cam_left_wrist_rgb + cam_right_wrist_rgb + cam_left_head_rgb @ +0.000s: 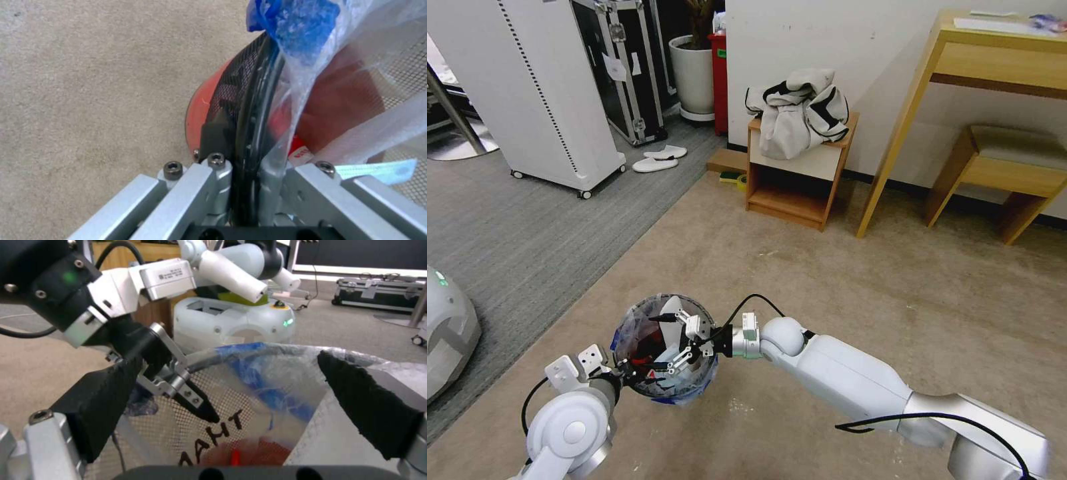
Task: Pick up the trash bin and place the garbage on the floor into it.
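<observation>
**Bin held at the rim, right pincer over its mouth**

Bin (664, 347) first: a small round dark wire-mesh bin lined with a bluish see-through bag, hanging above the beige carpet (840, 280) low in front of me. My left pincer (620, 375) is clamped on its rim; in the left wrist view one finger (218, 133) lies outside the wall and the other is pressed inside against the liner, with the dark rim wire running between them. My right pincer (684, 337) hangs just over the bin's mouth with its fingers spread and nothing between the black pads (104, 400).

Red scraps and a strip of pale blue mask (378, 170) already lie in the bottom of the bin.

I judge the bin light and fairly stiff, so a one-sided pinch on the rim holds it, though it may tip away from that grip if I swing it. The bag is thin, slick and loose; it would slide or tear if taken alone, so the hold should take in the rim, not only plastic. A pair of white slippers (657, 159) lies side by side on the grey carpet (514, 227).
</observation>
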`<state>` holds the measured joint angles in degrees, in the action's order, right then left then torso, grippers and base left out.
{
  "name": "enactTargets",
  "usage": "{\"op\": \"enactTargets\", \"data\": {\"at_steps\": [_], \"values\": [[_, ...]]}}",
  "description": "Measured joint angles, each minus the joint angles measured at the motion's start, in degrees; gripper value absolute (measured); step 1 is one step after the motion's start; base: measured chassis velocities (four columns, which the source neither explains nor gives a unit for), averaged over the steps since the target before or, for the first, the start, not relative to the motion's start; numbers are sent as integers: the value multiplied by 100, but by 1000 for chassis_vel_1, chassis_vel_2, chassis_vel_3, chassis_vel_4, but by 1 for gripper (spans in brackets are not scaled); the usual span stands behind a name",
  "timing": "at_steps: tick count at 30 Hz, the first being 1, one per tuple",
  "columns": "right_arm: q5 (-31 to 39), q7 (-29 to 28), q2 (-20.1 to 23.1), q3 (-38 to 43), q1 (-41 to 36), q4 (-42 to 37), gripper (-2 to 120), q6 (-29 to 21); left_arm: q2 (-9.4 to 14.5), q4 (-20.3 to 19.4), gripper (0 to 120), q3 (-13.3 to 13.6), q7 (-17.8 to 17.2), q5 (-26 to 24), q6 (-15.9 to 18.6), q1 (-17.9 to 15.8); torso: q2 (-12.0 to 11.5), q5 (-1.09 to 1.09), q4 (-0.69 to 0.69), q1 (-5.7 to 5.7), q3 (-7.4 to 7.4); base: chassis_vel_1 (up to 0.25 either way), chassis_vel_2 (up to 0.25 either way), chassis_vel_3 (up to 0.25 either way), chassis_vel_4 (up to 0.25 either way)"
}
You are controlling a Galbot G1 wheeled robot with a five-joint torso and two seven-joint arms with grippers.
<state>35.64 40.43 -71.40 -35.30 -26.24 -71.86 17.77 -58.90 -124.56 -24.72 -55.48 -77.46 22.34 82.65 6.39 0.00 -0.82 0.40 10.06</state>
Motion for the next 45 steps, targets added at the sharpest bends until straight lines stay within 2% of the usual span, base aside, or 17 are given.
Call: {"op": "enactTargets", "data": {"at_steps": [6,10,13,15,18,19,20,21,23,24,25,27,37,38,45], "values": [[4,-52,-21,0,-6,34,100,9,-9,-27,1,0,-4,7,0,40,0,0,0,0,0,0,0,0,0],[322,-51,-28,248,0,-162,100,66,-16,-25,1,-13,-8,8,7,51,0,0,0,0,0,0,0,0,0],[545,-47,41,555,38,-428,100,69,-9,-20,1,-21,-9,-12,8,56,0,0,2,0,0,0,0,0,0],[719,-45,243,989,69,-717,100,69,6,-20,1,-32,-16,-73,8,56,0,1,2,0,-1,0,0,0,0],[779,-56,344,1095,66,-812,100,69,11,-21,1,-34,-20,-84,8,57,0,0,2,0,-1,0,0,0,0],[935,-287,762,1424,-23,-1128,100,79,30,-41,1,-52,-33,-144,4,65,0,0,1,0,0,0,0,0,0],[1002,-546,999,1611,-125,-1312,100,145,40,-66,1,-63,-44,-207,-2,66,0,1,1,0,-1,0,0,0,0],[1002,-546,999,1611,-125,-1312,100,145,40,-66,1,-63,-44,-207,-2,66,0,1,1,0,-1,0,0,0,0],[1101,-964,1416,2125,-449,-1666,100,248,75,-101,1,-64,-63,-320,-27,42,0,2,-2,0,-1,0,0,0,0],[1154,-1000,1619,2526,-707,-1846,100,268,103,-107,1,-48,-66,-379,-43,16,0,2,-1,0,-1,0,0,0,0],[1154,-1000,1619,2526,-707,-1846,100,268,103,-107,1,-48,-66,-379,-43,16,0,2,-1,0,-1,0,0,0,0],[1174,-1003,1805,3121,-1137,-2085,100,306,128,-95,1,-16,-69,-428,-54,-25,0,2,-1,0,-1,0,0,0,0],[1061,-1074,1782,4501,-2494,-2498,100,367,78,-113,1,-102,-73,-669,-133,25,0,2,1,-1,-1,0,0,0,0],[956,-1071,1698,4960,-2890,-2546,100,374,74,-69,1,-90,-96,-763,-134,-35,0,1,2,-1,-1,0,0,0,0],[631,-904,1402,6066,-3861,-2611,100,434,84,129,1,107,-113,-1095,-152,-314,0,1,-1,-1,0,0,0,0,0]]}}
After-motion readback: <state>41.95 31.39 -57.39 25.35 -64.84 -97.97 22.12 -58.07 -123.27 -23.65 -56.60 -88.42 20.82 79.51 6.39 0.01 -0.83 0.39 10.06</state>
